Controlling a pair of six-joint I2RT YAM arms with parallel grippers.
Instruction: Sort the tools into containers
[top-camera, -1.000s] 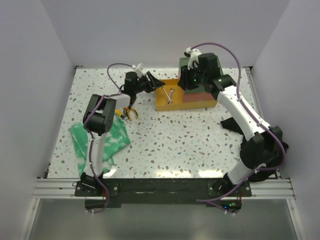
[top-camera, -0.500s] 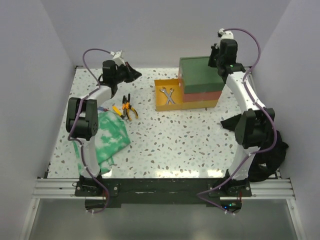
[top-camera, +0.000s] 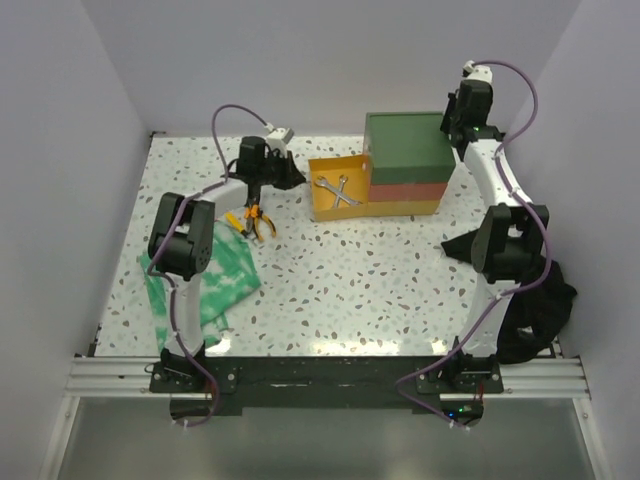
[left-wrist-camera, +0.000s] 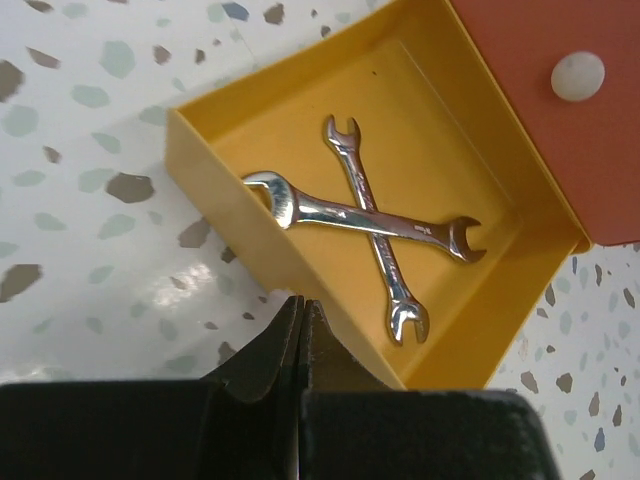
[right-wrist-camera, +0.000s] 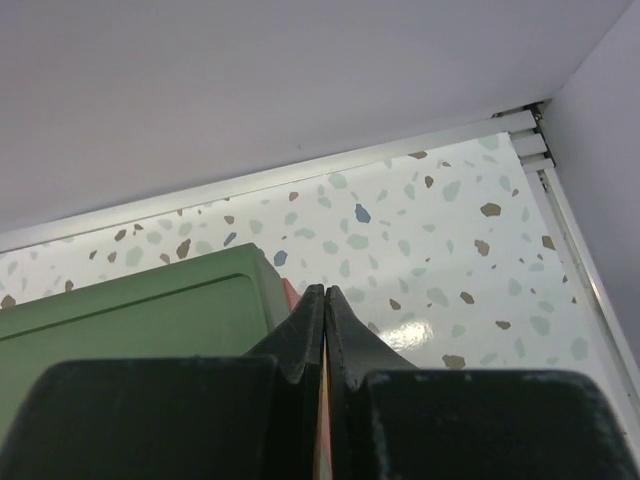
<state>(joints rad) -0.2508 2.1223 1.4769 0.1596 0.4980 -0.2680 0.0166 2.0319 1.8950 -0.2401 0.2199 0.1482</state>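
Note:
The containers are a drawer stack with a dark green top, a red-orange middle and a yellow bottom drawer that is pulled out to the left. Two silver wrenches lie crossed inside it. Pliers with orange-and-black handles lie on the table left of the drawer. My left gripper is shut and empty, just outside the drawer's left wall. At the stack's back right corner my right gripper is also shut and empty.
A green-and-white cloth lies at the left, close to the pliers. A black cloth sits at the right by the right arm's base. White walls close in the back and both sides of the speckled table.
Both grippers have shut. The right arm left the stack's top for its back right corner. The left arm swung to the back left, then came back beside the yellow drawer.

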